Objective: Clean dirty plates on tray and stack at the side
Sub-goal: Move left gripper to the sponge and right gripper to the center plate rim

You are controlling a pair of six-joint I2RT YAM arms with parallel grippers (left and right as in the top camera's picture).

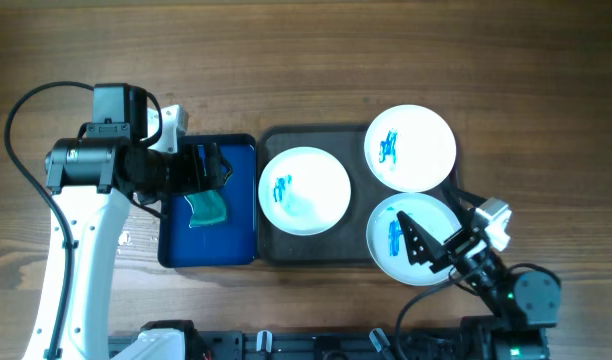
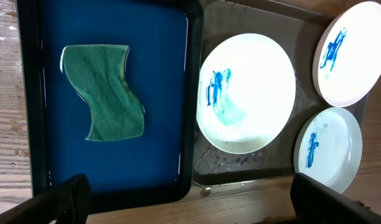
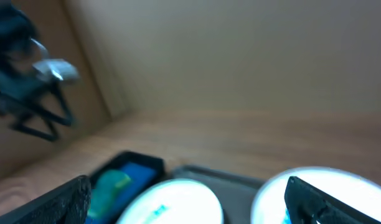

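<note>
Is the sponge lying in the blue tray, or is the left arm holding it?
In the tray. The green sponge lies flat inside the blue tray; the left gripper hovers with jaws wide open, holding nothing.

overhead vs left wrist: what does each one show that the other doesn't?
Overhead only: the left arm, and the right arm with open jaws over the near-right plate. Left wrist only: droplets on the grey tray and the whole wavy outline of the green sponge. Shared: the three scribbled plates, blue tray, sponge, grey tray.
</note>
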